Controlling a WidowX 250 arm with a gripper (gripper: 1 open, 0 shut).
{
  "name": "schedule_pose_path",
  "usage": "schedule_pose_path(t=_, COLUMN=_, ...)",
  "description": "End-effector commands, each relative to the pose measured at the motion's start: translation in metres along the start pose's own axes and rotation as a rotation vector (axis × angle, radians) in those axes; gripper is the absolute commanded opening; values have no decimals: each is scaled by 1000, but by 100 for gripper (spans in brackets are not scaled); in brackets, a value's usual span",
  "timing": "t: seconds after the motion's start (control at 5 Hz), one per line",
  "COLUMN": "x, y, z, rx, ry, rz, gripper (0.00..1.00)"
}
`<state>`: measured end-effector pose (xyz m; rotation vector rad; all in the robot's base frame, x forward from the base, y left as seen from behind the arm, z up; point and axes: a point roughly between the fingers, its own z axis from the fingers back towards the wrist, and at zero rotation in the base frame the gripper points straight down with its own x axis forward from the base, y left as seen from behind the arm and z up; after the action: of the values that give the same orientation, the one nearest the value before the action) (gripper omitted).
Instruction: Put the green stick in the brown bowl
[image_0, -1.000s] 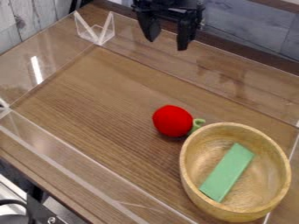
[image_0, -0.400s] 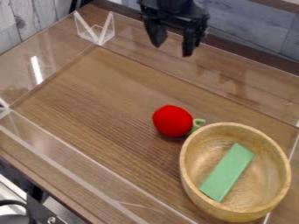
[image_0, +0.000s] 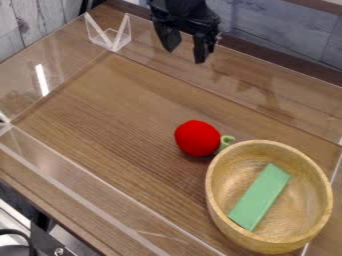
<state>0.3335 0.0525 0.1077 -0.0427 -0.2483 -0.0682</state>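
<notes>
The green stick (image_0: 259, 196) is a flat light-green bar lying inside the brown bowl (image_0: 225, 160), slanted from upper right to lower left. The bowl sits at the front right of the wooden table. My gripper (image_0: 183, 45) hangs at the back of the table, far above and behind the bowl. Its two dark fingers are spread apart and hold nothing.
A red ball (image_0: 198, 138) with a small green stem lies just left of the bowl's rim. Clear acrylic walls (image_0: 54, 75) fence the wooden tabletop on the left, front and right. A clear bracket (image_0: 107, 32) stands at the back left.
The gripper has drifted slightly left along the back of the table and stayed open. The stick, bowl and ball have not moved.
</notes>
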Motion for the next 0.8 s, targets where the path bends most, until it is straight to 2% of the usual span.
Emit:
schedule_pose_path(t=0.0, x=2, y=1, z=8, rx=5, ry=-60, rz=-41, gripper=100)
schedule_pose_path(t=0.4, x=23, y=-36, z=45, rx=5, ry=-101, rz=-82, gripper=100)
schedule_pose_path(t=0.6, x=15, y=-47, z=51, rx=3, ry=-107, rz=-83, gripper=100)
